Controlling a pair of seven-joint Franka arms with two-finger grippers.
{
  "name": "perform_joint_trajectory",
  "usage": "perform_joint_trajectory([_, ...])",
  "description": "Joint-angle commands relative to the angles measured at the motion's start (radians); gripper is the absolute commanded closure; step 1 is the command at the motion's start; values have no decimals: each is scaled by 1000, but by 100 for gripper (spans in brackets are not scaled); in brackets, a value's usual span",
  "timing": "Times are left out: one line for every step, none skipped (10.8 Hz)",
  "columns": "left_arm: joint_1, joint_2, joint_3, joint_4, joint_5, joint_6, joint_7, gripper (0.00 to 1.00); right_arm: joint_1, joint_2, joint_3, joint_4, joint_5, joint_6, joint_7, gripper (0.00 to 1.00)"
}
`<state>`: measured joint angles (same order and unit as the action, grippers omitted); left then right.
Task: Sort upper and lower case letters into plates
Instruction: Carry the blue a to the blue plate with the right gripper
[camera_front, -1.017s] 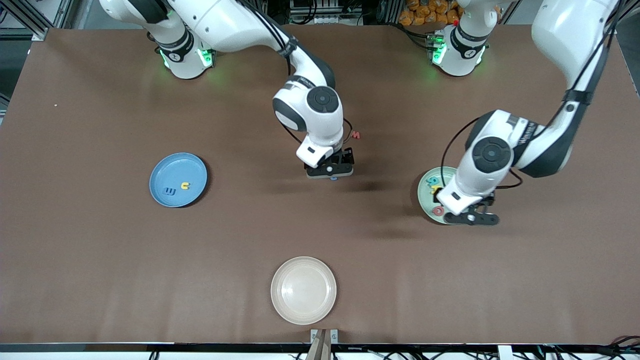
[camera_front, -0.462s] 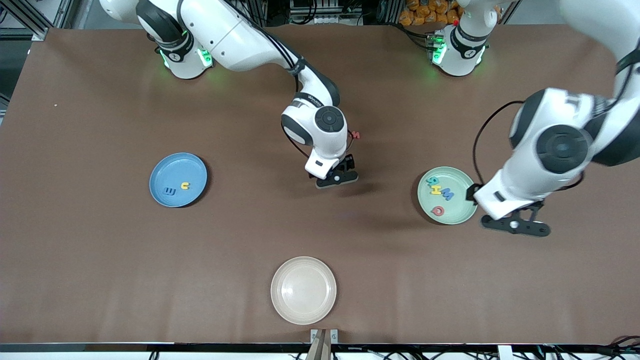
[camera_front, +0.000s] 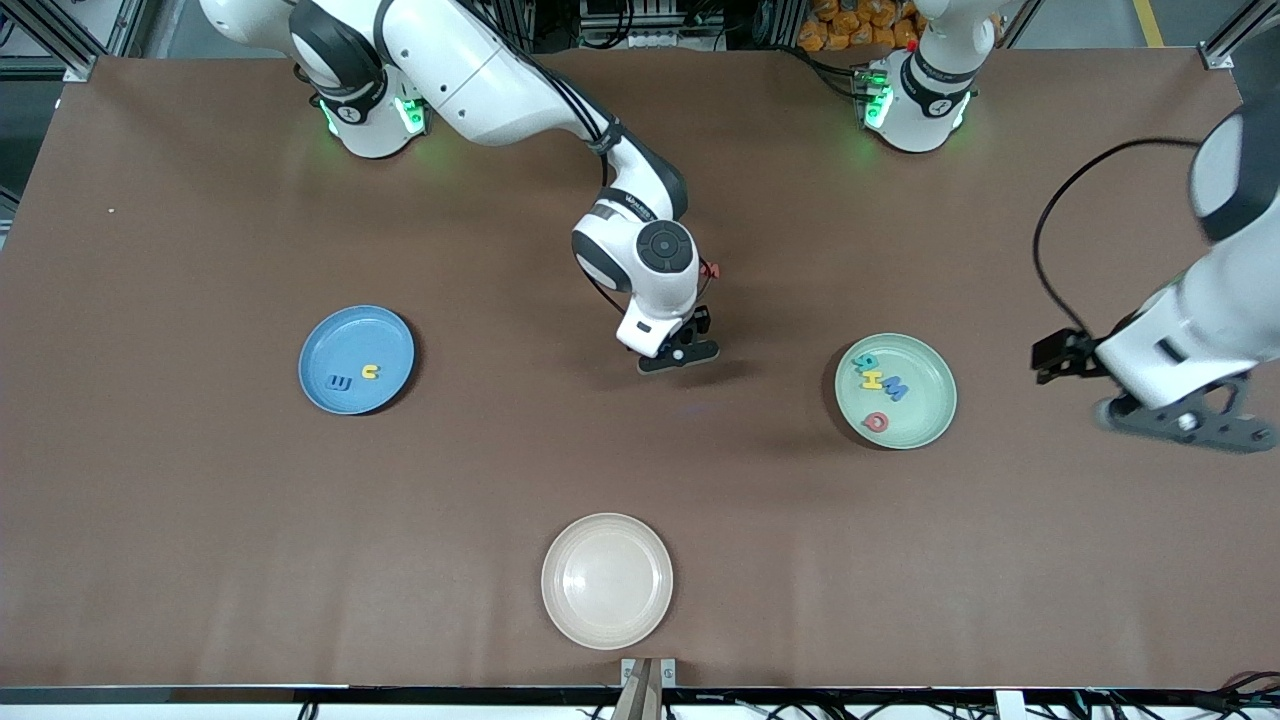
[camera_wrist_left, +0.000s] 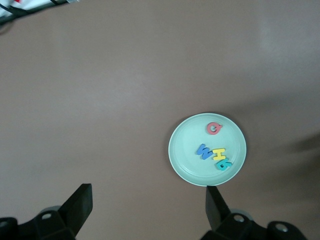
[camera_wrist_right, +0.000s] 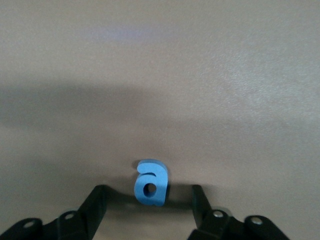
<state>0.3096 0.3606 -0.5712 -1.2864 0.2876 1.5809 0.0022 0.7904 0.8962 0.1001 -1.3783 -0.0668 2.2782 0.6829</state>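
Observation:
My right gripper (camera_front: 678, 353) is low over the table's middle, open, with a blue "a" (camera_wrist_right: 151, 183) between its fingers (camera_wrist_right: 97, 200); the "a" is hidden in the front view. A red letter (camera_front: 711, 269) peeks out beside the right wrist. The blue plate (camera_front: 345, 335) holds a blue letter (camera_front: 342, 383) and a yellow letter (camera_front: 371, 372). The mint plate (camera_front: 925, 400) holds teal (camera_front: 866, 362), yellow (camera_front: 874, 380), blue (camera_front: 893, 389) and red (camera_front: 876, 421) letters; it also shows in the left wrist view (camera_wrist_left: 187, 150). My left gripper (camera_front: 1185, 425) is open and empty, up in the air over bare table beside the mint plate.
A cream-white plate (camera_front: 607, 580) sits empty near the table's edge closest to the front camera. The brown tabletop (camera_front: 200, 520) spreads wide around the plates. The robot bases stand along the table's top edge.
My left gripper has lifted off the mint plate and swung toward the left arm's end of the table. My right gripper shifted slightly and stays over the blue "a".

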Motion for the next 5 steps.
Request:
perform_joint_trajectory([-14,-28,1,8,-42,-77,16,0,4,17,-10,30,21,-11,-17,46])
perform_joint_trajectory([-33,-38,26,28,-56,-87,15,0,1,17,-10,30,22,-11,-17,58])
perform_joint_trajectory([-125,-66,145,27,-73,-94,16,0,0,17,-10,30,22,-11,-16,68])
perform_joint_trajectory([-276,-81,365,27,-161,-97,18,0,-2,15,-10,30,27,-11,-16,77])
perform_joint_trajectory([-382,-97,562,18,-282,-98,19,0,-6,7,-10,30,30,-13,-14,85])
